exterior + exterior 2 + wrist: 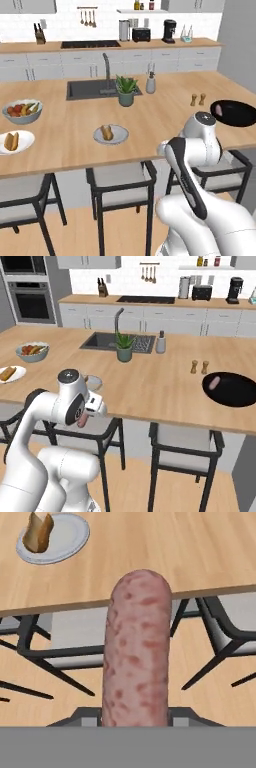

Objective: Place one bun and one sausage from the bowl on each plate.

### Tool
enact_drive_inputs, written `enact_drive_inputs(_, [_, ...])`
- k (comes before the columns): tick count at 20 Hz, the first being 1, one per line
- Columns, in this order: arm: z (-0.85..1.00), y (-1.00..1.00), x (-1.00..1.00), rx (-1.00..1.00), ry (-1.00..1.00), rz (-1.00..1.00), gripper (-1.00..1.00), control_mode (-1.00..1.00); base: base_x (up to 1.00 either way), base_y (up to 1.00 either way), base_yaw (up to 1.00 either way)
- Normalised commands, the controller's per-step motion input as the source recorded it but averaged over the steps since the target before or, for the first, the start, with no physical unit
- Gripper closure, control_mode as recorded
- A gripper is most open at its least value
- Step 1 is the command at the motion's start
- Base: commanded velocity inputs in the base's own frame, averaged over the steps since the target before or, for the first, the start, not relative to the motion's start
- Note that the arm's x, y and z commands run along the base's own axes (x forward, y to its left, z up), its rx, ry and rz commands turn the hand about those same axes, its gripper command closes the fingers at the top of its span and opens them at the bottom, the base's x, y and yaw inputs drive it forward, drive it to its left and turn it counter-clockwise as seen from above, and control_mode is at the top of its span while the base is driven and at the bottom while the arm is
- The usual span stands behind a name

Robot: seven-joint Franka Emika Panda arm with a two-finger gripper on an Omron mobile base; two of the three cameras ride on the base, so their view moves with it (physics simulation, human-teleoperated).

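Note:
My gripper [135,719] is shut on a pinkish-brown sausage [136,652], which sticks out lengthwise ahead of the hand. In the right base view the gripper [86,415] holds the sausage [81,421] just off the counter's front edge, above the stools. Beyond it on the counter lies a small grey plate [65,542] with a bun [39,532] on it, also visible as the plate [117,136] and bun [106,132]. A second plate [22,142] at the far left carries a bun [11,141]. The black bowl [235,393] at the right holds another sausage [214,382].
A pale fruit bowl [22,111] stands at the left behind the plates. A potted plant [126,91], the sink [90,89] and a soap bottle [150,83] sit mid-counter, and two small shakers [197,99] stand near the black bowl. Black stools [122,182] line the counter's front edge.

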Motion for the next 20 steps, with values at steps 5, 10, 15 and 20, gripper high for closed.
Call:
enact_drive_inputs(5, [0.0,0.0,0.0,0.0,0.0,0.0,1.0,1.0,0.29,0.89,-0.24])
enact_drive_inputs(10, [0.0,0.0,0.0,0.0,0.0,0.0,1.0,1.0,0.79,0.12,-0.02])
enact_drive_inputs(15, [0.0,0.0,0.0,0.0,0.0,0.0,1.0,1.0,0.62,0.0,0.0])
enact_drive_inputs(20, [0.0,0.0,0.0,0.0,0.0,0.0,1.0,1.0,0.07,0.0,0.0])
